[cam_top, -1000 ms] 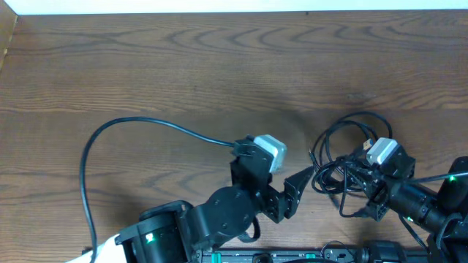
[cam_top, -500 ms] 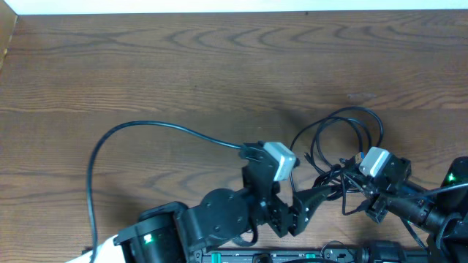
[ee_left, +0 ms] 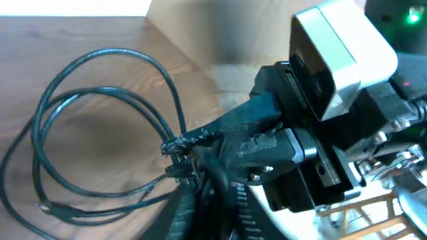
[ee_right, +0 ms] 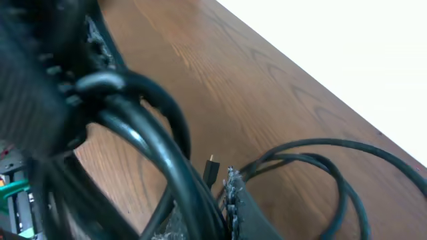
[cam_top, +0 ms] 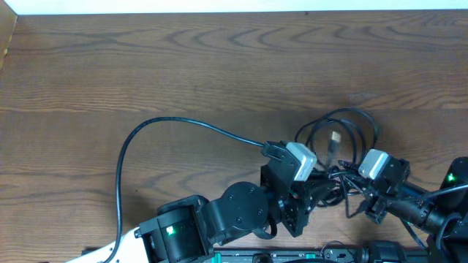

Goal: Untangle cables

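The cables [cam_top: 351,110] are thin black cords looped above the wooden table at the right, with a small metal-tipped plug [cam_top: 335,137] inside the loops. Their tangled part runs between the two grippers. My left gripper [cam_top: 325,187] reaches in from the left and is shut on the bundle. In the left wrist view the cords [ee_left: 113,51] run down into its fingers [ee_left: 203,197]. My right gripper [cam_top: 349,183] faces it from the right, also shut on the cords. The right wrist view shows loops [ee_right: 313,143] and a plug [ee_right: 210,170] beyond its frayed pads [ee_right: 232,193].
The left arm's own thicker black cable [cam_top: 146,128] arcs across the table's left half. The table's far edge meets a white wall [cam_top: 234,6]. A pale box corner [cam_top: 7,36] sits at the far left. The two grippers nearly touch.
My left gripper moved right into the tangle and went from open to shut on the cords. The right gripper kept its grip and barely moved. The loops shifted slightly left.
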